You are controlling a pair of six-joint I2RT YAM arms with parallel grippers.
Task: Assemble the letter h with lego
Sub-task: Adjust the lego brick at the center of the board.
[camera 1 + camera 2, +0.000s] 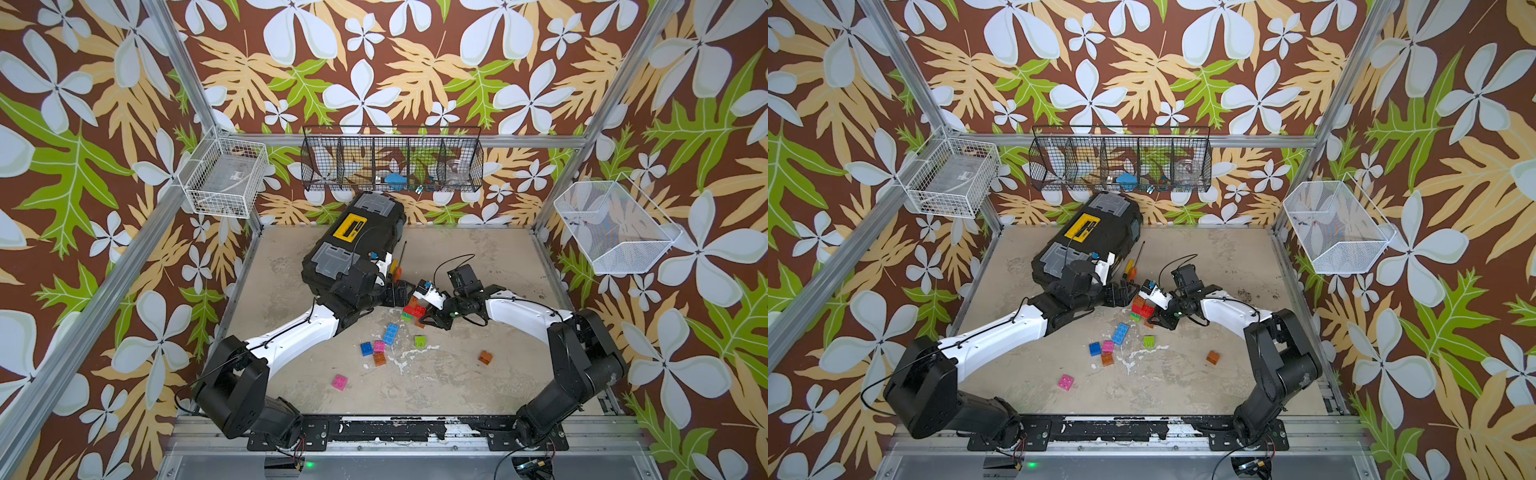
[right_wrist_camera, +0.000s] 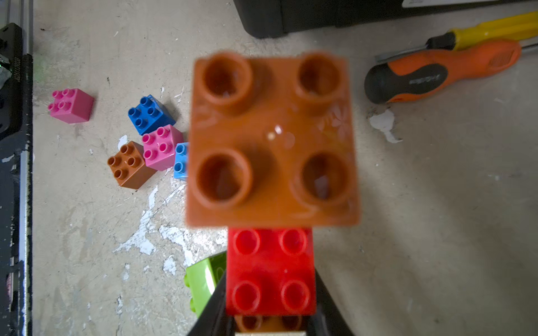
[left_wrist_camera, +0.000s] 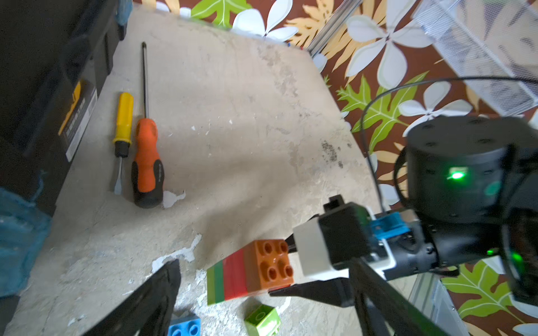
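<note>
Both arms reach in low over the table [image 1: 478, 374], elbows bent, their wrists meeting near its middle. The right gripper [image 2: 270, 308] is clamped on a tilted brick stack [image 3: 250, 273], orange over red over green. The left gripper [image 1: 404, 292], jaws spread wide, faces the stack from just beside it. Loose bricks [image 1: 379, 347] lie scattered nearby. The black toolbox [image 1: 357, 237] sits closed, and a wall basket [image 1: 392, 160] holds small odds and ends.

Left gripper [image 1: 400, 291] agape, right gripper [image 2: 270, 293] clamped
</note>
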